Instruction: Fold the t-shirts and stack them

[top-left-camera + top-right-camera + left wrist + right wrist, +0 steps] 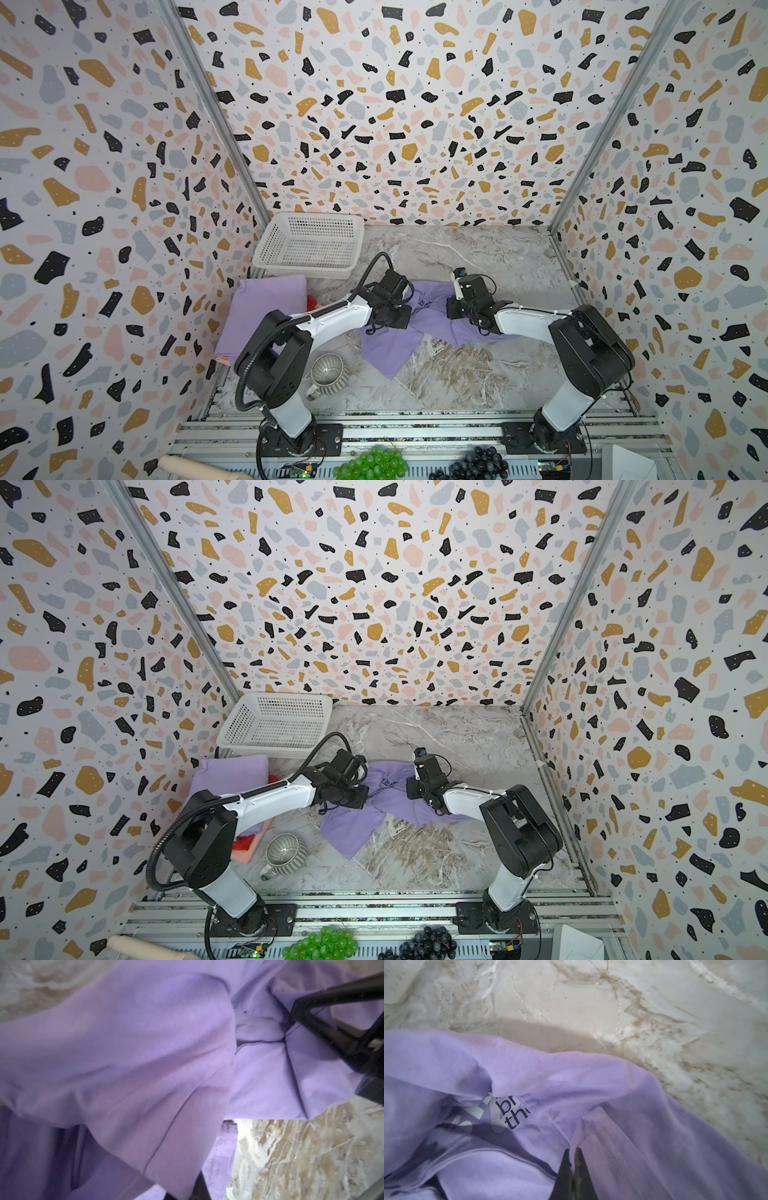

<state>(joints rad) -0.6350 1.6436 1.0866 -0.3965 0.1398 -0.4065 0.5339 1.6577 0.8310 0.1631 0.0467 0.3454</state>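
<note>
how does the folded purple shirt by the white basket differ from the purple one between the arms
The folded lavender cloth t-shirt lies smooth and rectangular; the crumpled lavender cloth t-shirt sprawls, creased. The folded one tops red and pink cloth; the crumpled one lies on the marble tabletop. Only the crumpled one shows dark lettering and is pinched by the left claw and right claw. Both are lavender.
</note>
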